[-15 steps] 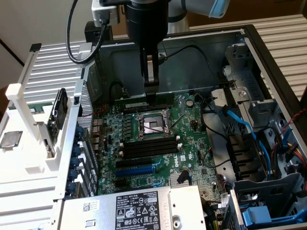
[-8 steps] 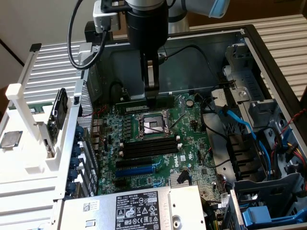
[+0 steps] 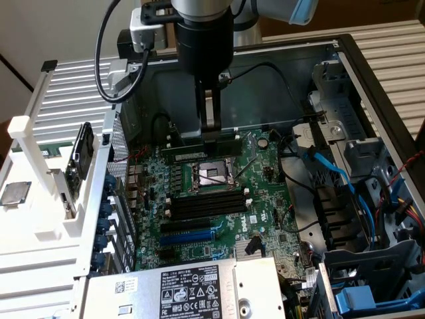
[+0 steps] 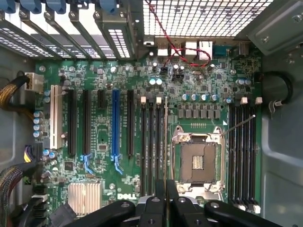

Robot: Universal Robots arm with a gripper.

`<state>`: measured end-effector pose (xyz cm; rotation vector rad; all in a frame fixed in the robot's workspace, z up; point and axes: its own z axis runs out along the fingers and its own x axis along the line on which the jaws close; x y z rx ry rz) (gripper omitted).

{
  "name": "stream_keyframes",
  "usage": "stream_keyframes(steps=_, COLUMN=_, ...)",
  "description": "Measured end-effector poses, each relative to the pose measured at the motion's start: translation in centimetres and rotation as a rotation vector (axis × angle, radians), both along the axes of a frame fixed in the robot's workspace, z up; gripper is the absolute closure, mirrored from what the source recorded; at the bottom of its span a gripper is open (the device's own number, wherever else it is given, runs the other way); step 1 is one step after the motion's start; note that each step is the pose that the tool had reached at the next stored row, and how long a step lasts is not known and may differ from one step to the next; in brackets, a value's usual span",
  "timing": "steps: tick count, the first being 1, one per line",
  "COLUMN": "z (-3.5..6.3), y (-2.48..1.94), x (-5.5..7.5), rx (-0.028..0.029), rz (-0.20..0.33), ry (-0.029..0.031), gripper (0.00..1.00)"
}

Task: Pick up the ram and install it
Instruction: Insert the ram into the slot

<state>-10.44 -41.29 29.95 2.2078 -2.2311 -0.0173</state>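
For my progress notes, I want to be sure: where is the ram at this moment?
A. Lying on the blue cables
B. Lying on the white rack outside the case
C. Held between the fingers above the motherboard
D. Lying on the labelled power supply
C: in the exterior view the fingers grip the ram by its middle, and it hangs over the motherboard near the processor socket.

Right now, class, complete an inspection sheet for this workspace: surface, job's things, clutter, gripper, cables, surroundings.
surface: motherboard inside an open computer case.
job's things: the ram held level over the motherboard; black memory slots look empty.
clutter: a small silver square part and a black card or drive on the white rack.
grippers: gripper shut on the ram.
cables: blue cables at the exterior view's right.
surroundings: white rack at the exterior view's left.
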Motion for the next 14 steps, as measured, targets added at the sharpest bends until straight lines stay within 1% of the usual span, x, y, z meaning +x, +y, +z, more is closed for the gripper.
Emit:
stream_keyframes(steps=2, z=-0.19, y=-0.01, x=0.0, rx=-0.0053, rz=0.000, ry=0.0000, gripper=0.87)
stream_keyframes(steps=4, z=-0.37, y=-0.02, x=0.0, rx=-0.0122, rz=0.000, ry=-0.0002, gripper=0.87)
stream_keyframes(steps=9, z=-0.66, y=-0.09, x=0.1, rx=-0.0350, rz=-0.001, ry=-0.0002, gripper=0.87)
stream_keyframes(steps=10, z=-0.75, y=-0.09, x=0.1, rx=-0.0383, rz=-0.001, ry=-0.0004, gripper=0.87)
stream_keyframes(steps=12, z=-0.95, y=-0.09, x=0.3, rx=-0.0438, rz=-0.001, ry=-0.0008, gripper=0.87)
stream_keyframes(steps=14, z=-1.21, y=-0.09, x=0.4, rx=-0.0463, rz=-0.001, ry=-0.0010, gripper=0.87)
